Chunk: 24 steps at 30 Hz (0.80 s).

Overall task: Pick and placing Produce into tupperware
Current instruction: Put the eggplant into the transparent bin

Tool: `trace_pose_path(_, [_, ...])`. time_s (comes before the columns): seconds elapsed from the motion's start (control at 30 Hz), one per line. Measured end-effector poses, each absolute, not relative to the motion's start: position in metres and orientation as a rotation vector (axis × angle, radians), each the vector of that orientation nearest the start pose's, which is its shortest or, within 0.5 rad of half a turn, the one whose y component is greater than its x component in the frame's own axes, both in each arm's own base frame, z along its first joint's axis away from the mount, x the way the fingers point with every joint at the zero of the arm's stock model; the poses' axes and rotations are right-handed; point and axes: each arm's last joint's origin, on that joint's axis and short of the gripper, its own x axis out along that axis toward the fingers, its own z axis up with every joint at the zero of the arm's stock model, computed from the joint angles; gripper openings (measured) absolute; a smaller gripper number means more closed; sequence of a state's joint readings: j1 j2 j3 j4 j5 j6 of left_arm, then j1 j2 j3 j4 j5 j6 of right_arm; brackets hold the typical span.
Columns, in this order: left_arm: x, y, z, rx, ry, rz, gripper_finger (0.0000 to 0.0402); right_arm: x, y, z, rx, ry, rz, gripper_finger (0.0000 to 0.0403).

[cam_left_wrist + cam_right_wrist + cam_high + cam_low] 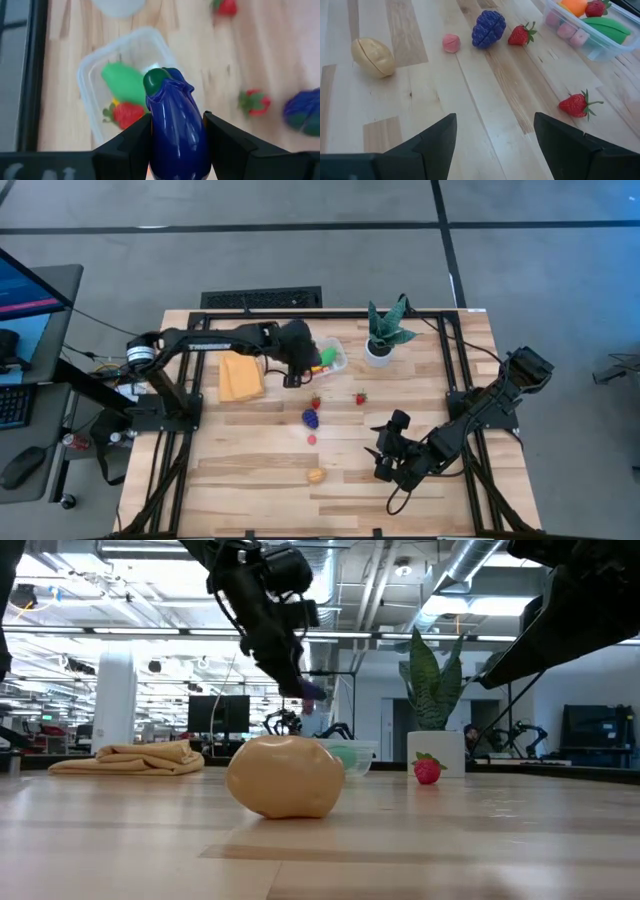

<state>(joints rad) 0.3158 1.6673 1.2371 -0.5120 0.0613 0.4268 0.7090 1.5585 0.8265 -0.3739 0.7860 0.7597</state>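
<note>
My left gripper [177, 118] is shut on a dark blue-purple eggplant [176, 115] with a green cap. It hangs above the table beside the clear tupperware [333, 358], which holds a green piece [122, 82], a strawberry [126, 114] and other bits. On the wood lie two strawberries [316, 402] [361, 398], purple grapes [311, 418], a pink bit [312, 439] and a tan piece [316, 475]. My right gripper [495, 135] stands open over the table's near right part, with nothing between its fingers. My left gripper pinches the eggplant's body [161, 131] between its two fingers, which lie on its two opposite sides. The green cap end [157, 80] sticks out past the fingertips. The fingers slant down from the table's left side. The eggplant is lifted clear of the table [308, 692].
A folded tan cloth [240, 377] lies left of the tupperware. A spiky green plant in a white pot [384, 338] stands right of it. Black frame rails run along the table's left and right sides. Bare wood lies along the near edge.
</note>
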Motion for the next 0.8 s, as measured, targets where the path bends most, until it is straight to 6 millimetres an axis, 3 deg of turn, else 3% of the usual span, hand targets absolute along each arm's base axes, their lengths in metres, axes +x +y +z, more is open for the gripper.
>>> trace_pose_path(0.4, [0.285, 0.111, 0.231, 0.156, 0.527, 0.151, 0.0160, 0.226, 0.165, 0.170, -0.024, 0.704, -0.358, 0.0260])
trace_pose_path(0.8, [0.260, 0.104, 0.196, 0.107, 0.342, 0.201, 0.0160, 0.227, 0.166, 0.170, -0.019, 0.698, -0.356, 0.0260])
